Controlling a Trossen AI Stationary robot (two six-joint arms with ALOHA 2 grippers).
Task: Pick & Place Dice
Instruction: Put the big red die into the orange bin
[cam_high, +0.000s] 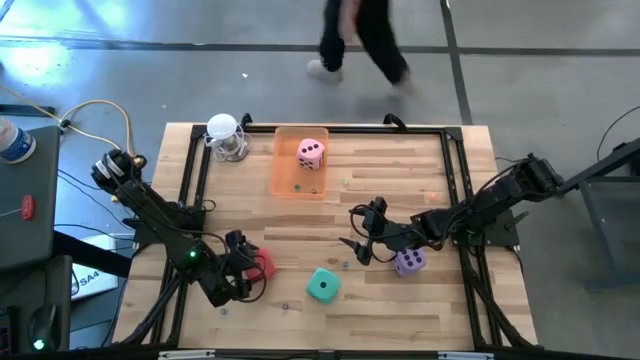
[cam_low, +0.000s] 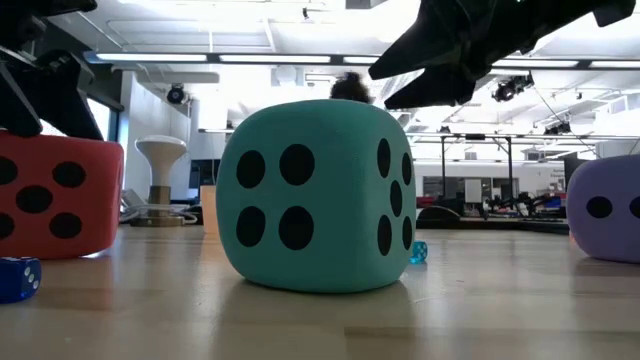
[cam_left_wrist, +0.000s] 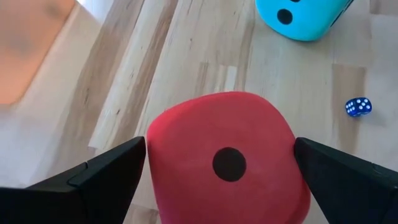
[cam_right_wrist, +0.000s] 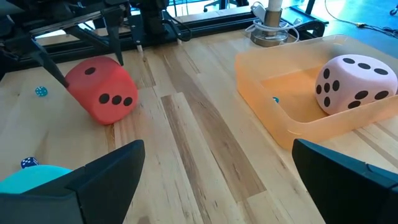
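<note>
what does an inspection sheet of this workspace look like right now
surface: wooden table, black frame around it
job's things: pink die in orange tray; red die, teal die, purple die on the wood
clutter: small blue die; white stand beside the tray
grippers: left gripper open, jaws either side of red die; right gripper open, empty, by purple die
cables: yellow cable off the table's left
surroundings: person walking past

Pink die (cam_high: 311, 152) in the tray — red (cam_high: 264, 265), teal (cam_high: 322, 286), purple (cam_high: 409, 262) on the table.
</note>
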